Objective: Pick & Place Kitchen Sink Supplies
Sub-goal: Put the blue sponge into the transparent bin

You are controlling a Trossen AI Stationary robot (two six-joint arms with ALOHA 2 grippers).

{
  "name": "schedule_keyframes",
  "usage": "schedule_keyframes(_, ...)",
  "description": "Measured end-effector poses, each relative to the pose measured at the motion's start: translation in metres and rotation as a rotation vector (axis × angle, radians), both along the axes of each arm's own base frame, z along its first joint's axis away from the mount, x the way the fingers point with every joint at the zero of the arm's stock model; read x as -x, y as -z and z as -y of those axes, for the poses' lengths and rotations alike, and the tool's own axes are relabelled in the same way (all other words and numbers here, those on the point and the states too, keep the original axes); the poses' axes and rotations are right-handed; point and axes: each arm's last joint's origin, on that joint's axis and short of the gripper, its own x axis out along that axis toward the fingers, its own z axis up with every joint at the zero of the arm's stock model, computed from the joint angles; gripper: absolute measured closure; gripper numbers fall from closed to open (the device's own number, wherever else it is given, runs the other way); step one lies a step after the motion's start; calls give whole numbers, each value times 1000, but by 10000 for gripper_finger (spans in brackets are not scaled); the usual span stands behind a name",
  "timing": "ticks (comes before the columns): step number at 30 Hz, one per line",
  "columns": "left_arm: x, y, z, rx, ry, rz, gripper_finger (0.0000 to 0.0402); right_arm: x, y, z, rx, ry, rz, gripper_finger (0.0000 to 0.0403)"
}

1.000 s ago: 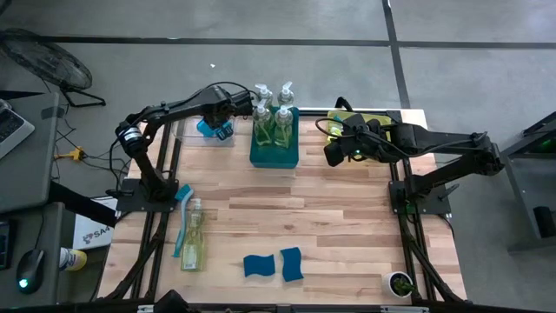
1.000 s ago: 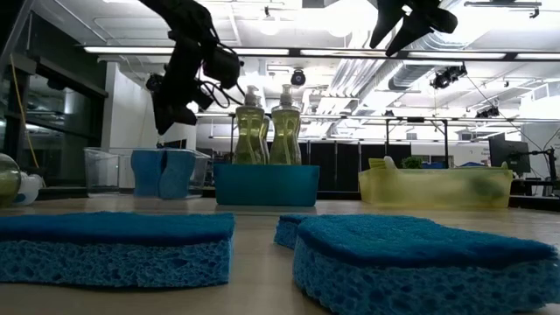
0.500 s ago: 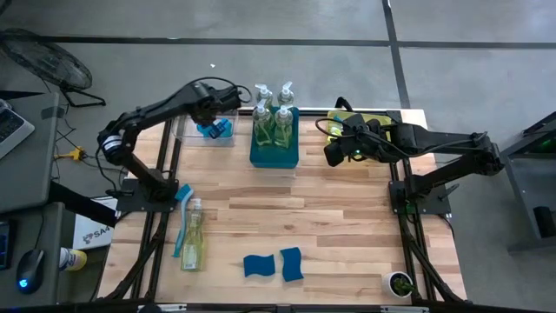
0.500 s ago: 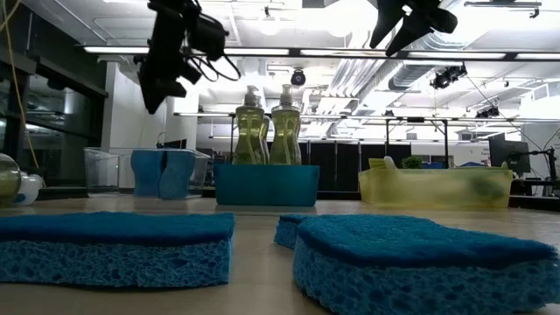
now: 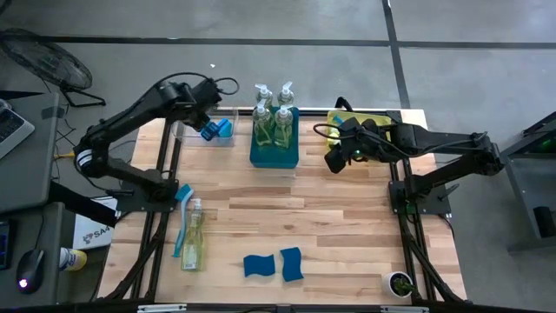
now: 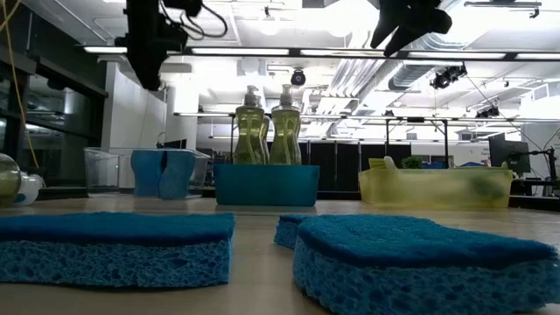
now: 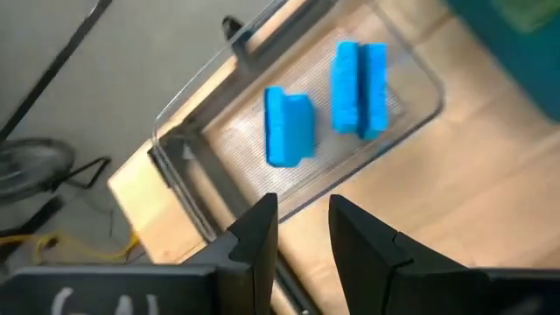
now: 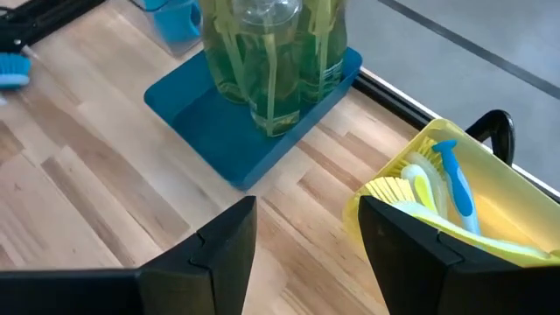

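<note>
Blue sponges [image 7: 289, 125] stand on edge inside the clear bin [image 7: 411, 118] at the table's 11 o'clock corner, one thicker pair [image 7: 359, 87] beside the single one. The left gripper [image 5: 201, 111] hangs high over that bin, at about 11 o'clock from the table's centre; its fingers [image 7: 258, 229] are parted by a narrow gap with nothing between them. At 12 o'clock the teal bin [image 5: 274, 149] holds clear pump bottles [image 5: 273, 122] of yellow-green soap, standing upright and close together. The right gripper [image 5: 334, 157] hovers at about 1 o'clock, between the teal bin and the yellow bin [image 5: 340, 116], raised above the wooden table [image 5: 330, 226]; its fingers [image 8: 226, 241] stand apart and hold nothing. In the right wrist view the yellow bin shows a blue brush [image 8: 453, 179] and a lime-green brush [image 8: 418, 188] lying inside it. At the table's 8 o'clock side another soap bottle [image 5: 193, 236] lies flat, with a blue brush [image 5: 182, 217] lying just beside it, toward the table's edge. Near 6 o'clock two more sponges lie flat on the wood, the left one [image 5: 258, 264] and the right one [image 5: 292, 263] just beside each other; whether they touch cannot be told. From table height these two sponges [image 6: 114, 247] fill the foreground, with the bins lined up behind them.
</note>
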Motion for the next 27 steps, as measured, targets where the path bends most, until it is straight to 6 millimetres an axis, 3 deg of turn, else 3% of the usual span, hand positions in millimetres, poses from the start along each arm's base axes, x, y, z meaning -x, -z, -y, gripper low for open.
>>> schedule_keyframes(11,7,-28,48,-57,240,200,302,-6,-3,-9,-49,-117,48,208)
schedule_keyframes(19,5,-41,79,-64,455,331,302,-21,-6,-46,-64,-267,153,208)
schedule_keyframes(27,14,-53,105,-65,607,466,302,-62,26,-94,-168,-476,125,208)
